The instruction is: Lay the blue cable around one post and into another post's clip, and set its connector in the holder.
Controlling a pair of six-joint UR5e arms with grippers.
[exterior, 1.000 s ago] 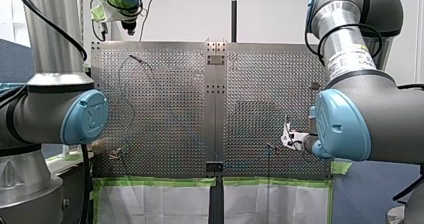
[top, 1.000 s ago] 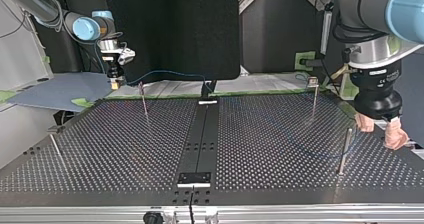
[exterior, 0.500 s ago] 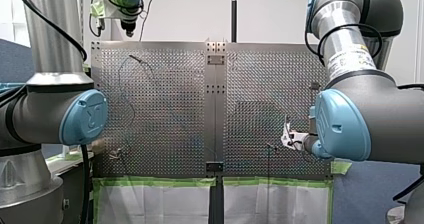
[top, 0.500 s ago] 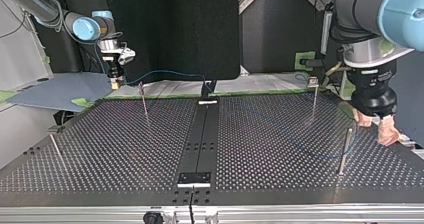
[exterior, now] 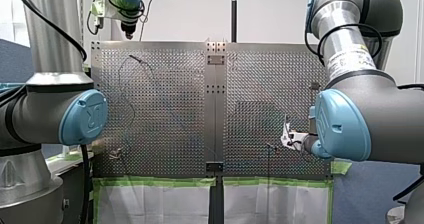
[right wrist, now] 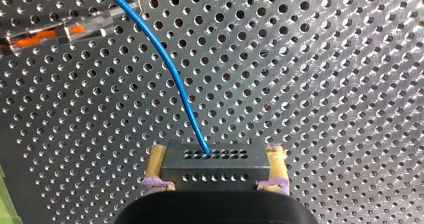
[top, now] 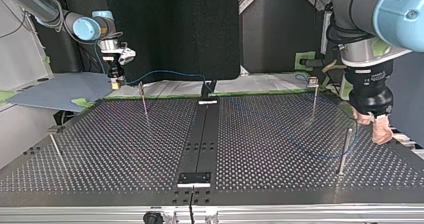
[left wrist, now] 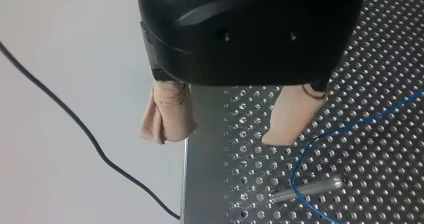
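Two grippers, two states. My right gripper [right wrist: 216, 153] pinches the black connector [right wrist: 214, 174], and the blue cable [right wrist: 170, 69] runs out of it over the perforated table [right wrist: 325, 84]. My left gripper [left wrist: 227, 134], beige pads spread and empty, has drifted over the last second toward the top view's left. That brings it nearer the post [top: 344, 151] where the cable curves past. I judge it is lining up to catch the cable.

One perforated metal worktop [top: 125, 149] carries four thin upright metal posts [top: 144, 100]. One thin blue cable [right wrist: 172, 69] and one black rectangular multi-hole connector [right wrist: 212, 165] are present. Two grey robot arms [exterior: 350, 44] are installed.
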